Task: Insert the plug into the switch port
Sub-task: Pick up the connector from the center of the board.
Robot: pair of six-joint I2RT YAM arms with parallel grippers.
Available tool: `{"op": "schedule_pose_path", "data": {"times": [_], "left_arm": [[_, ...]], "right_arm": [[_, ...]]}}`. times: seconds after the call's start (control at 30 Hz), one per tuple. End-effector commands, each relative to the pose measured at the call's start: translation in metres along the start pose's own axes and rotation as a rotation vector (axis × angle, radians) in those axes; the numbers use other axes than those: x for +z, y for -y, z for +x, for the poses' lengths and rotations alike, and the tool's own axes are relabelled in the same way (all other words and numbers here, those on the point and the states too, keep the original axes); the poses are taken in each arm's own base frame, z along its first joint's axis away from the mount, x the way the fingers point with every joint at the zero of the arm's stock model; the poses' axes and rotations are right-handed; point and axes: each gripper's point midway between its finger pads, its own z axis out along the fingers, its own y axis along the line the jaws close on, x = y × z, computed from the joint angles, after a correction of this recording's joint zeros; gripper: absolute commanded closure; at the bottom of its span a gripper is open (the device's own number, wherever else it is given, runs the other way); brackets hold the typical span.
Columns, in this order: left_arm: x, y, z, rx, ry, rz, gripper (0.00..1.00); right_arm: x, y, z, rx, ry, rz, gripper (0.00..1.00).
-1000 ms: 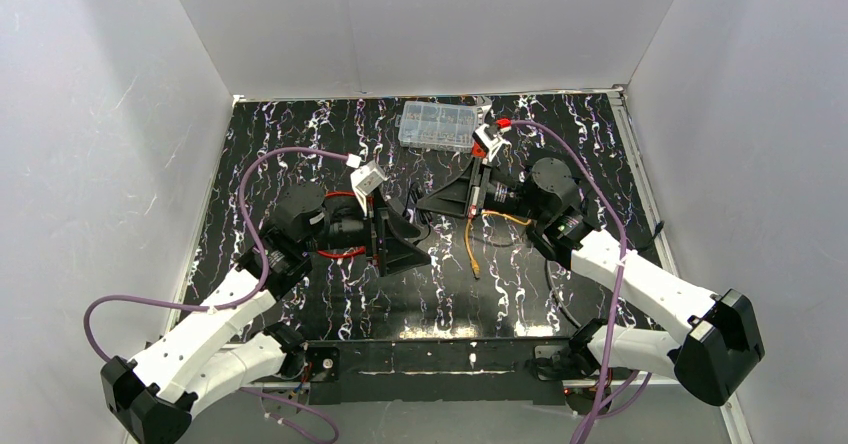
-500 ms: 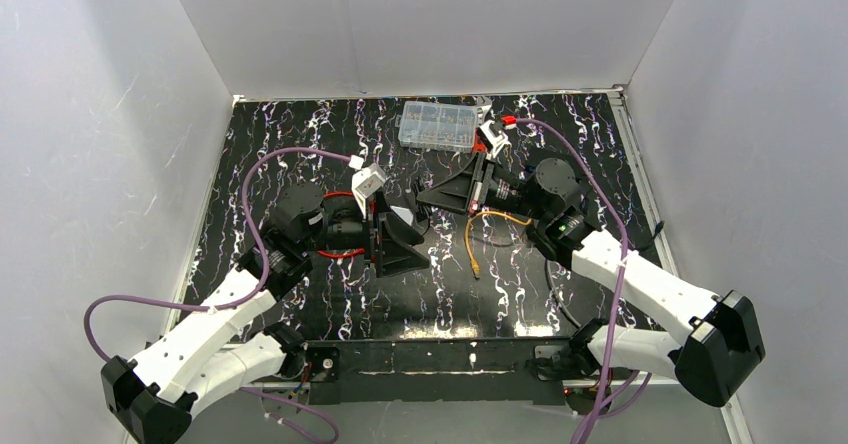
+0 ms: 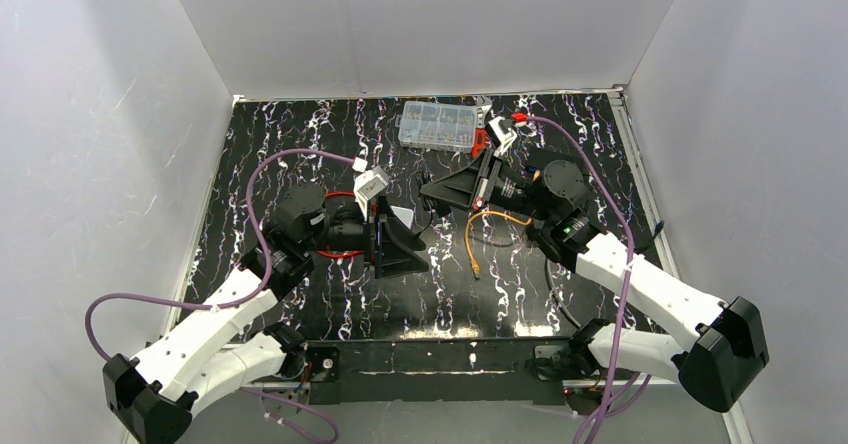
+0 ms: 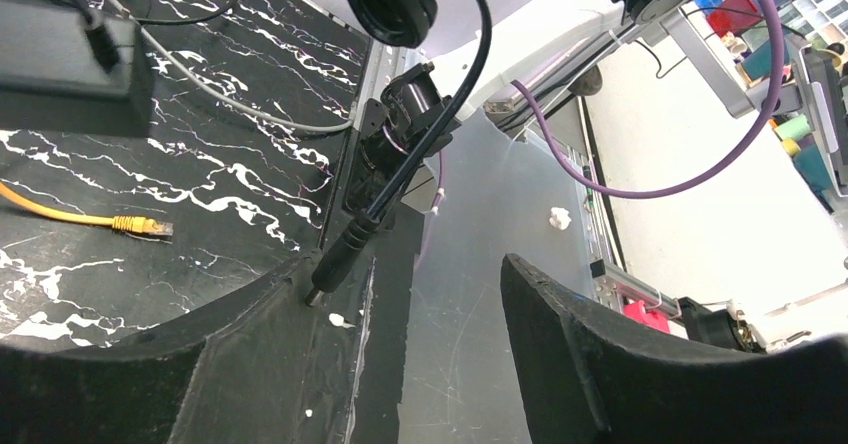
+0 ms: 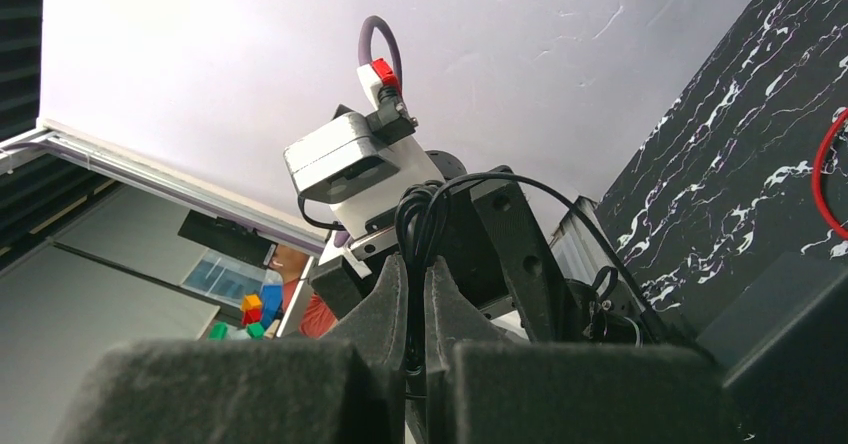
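Both matte black: left jaws parted; right jaws pinch thin round cord.

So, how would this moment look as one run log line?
left gripper: open | right gripper: shut on black cable | plug: hanging in the air on that cable

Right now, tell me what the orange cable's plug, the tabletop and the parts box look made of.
Plug: apparently clear plastic, pale and slightly translucent. Tabletop: glossy black sheet, white marble veining, likely laminate. Parts box: transparent hard plastic; contents show through.
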Motion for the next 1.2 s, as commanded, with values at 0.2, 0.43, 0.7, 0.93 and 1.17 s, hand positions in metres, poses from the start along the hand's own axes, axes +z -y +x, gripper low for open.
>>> {"op": "schedule_pose_path", "data": {"times": [0.2, 0.43, 0.7, 0.93, 1.17], "left_arm": [[0.0009, 0.0042, -0.001, 0.022, 0.0, 0.04, 0.6], [0.0002, 0.0056, -0.0008, 0.028, -0.003, 0.043, 0.79], [0.0009, 0.0048, -0.0003, 0.023, -0.007, 0.045, 0.88], [0.0012, 0.0053, 0.0001, 0.022, -0.009, 0.052, 0.91], [0.0015, 0.0053, 0.0, 0.019, -0.009, 0.052, 0.86]], "right_arm": [[-0.0028, -0.0268, -0.0083, -0.054, 0.041, -0.083, 0.99], [-0.0046, -0.0245, -0.0103, -0.062, 0.063, -0.076, 0.99], [-0.0083, -0.0266, -0.0129, -0.079, 0.089, -0.071, 0.99], [-0.0113, -0.0255, -0.014, -0.086, 0.107, -0.057, 0.99], [-0.0116, -0.0254, -0.014, -0.087, 0.107, -0.055, 0.99]]}}
